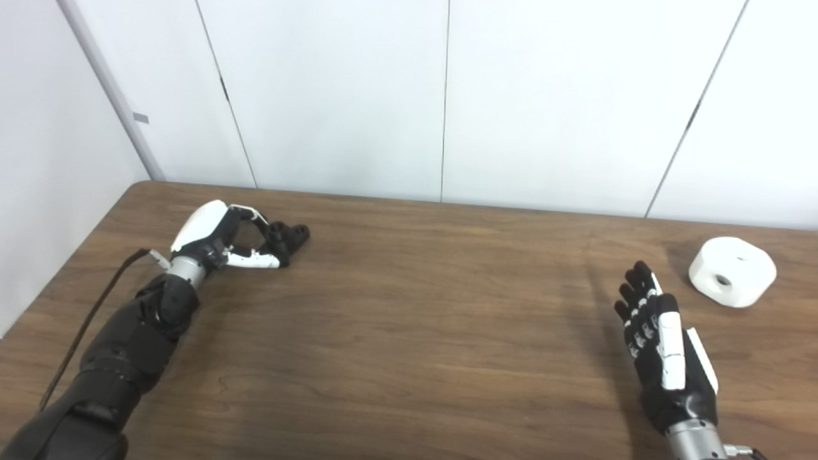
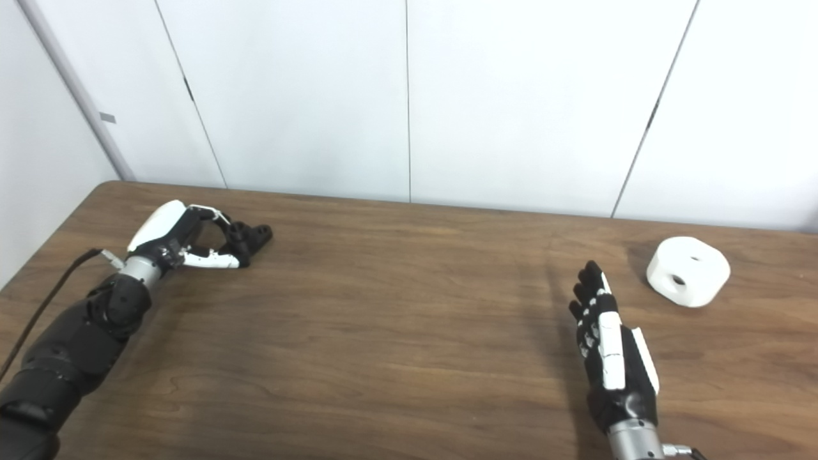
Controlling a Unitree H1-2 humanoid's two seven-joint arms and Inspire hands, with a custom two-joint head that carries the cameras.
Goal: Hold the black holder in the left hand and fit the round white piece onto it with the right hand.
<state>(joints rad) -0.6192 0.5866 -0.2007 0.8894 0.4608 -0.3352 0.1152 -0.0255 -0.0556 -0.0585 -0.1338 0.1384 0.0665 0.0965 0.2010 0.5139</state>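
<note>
Black holder [image 1: 289, 236] at upper left sits in the left hand [image 1: 220, 241]'s curled fingers; right hand [image 1: 661, 348], spread and empty, must next reach the white piece [image 1: 732, 271].

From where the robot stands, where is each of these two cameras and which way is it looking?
Left eye view: on the head, left of its twin, looking down and forward across the wooden table to the white wall; both arms enter from below.
Right eye view: beside it, slightly rightward, facing the same way, so everything sits further left in the picture.
Shared: left hand with fingers around the black holder, open right hand, and the round white piece lying apart.
</note>
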